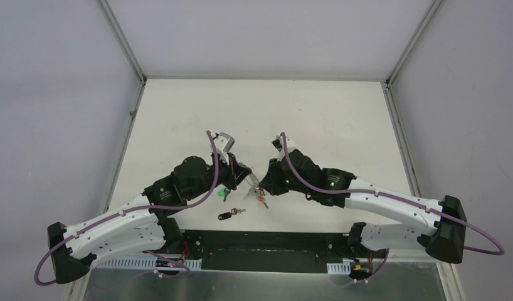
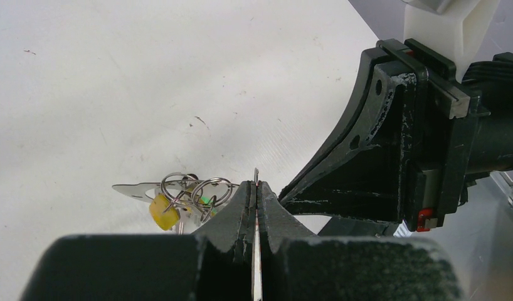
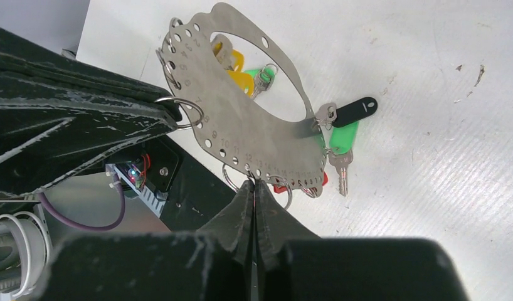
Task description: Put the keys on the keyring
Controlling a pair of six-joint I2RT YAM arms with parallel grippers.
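While the left gripper (image 2: 257, 188) reaches in toward its partner, its black fingers are clenched flat on the thin edge of the keyring (image 3: 238, 122). The keyring is a flat grey metal loop punched with a row of small numbered holes, and it shows edge-on as a bright sliver between those pads. Just left of those fingertips, small silver split rings (image 2: 197, 191) hang from the plate, with a yellow plastic key cap (image 2: 163, 211) and a glimpse of green among them. Raised off the white table (image 3: 423, 94), the keyring bridges the short gap from the left gripper to the right gripper (image 3: 254, 185), which faces it closely. The right gripper's jaws are likewise pressed together, gripping the plate's lower rim at their very tips, and red key caps (image 3: 323, 180) hang just right of them. Beyond those tips, through the plate's wide opening, a small green-headed key (image 3: 265, 75) dangles beside more yellow. Further right of that gripper, the black-capped silver key (image 3: 355, 111) and the green-capped silver key (image 3: 343, 138) appear close together past the plate's edge. From above, the black-capped key lies loose on the table, apart from the keyring; whether the green-capped key is hooked on cannot be told.
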